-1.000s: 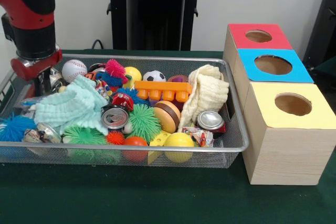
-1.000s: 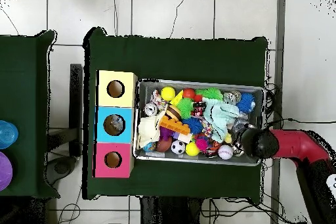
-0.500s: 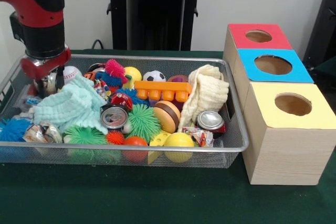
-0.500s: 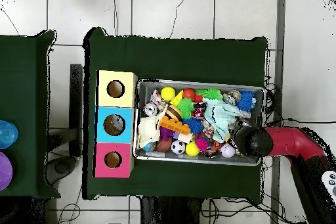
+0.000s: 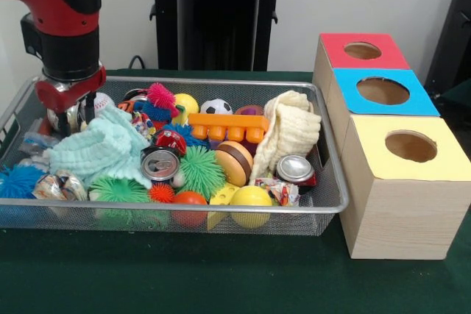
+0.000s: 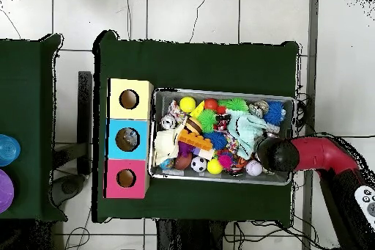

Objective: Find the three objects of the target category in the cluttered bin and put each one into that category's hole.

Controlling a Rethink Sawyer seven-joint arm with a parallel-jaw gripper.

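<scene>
Wire-mesh metal bin (image 5: 324, 204); matt wooden boxes (image 5: 397, 211)

Red arm (image 5: 62, 5) low, wrist vertical

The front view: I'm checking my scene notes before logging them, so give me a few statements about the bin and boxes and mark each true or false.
1. The yellow-topped box is the one nearest the camera in the front view. True.
2. The mint green cloth hangs over the bin's right wall. False: it lies inside the wire bin, toward its left end.
3. The red-topped box has no hole. False: a round hole shows in its top.
4. The hand is down over the bin's left end, beside the baseball. True.
5. The cream cloth lies near the bin's right end, by a silver can. True.
</scene>
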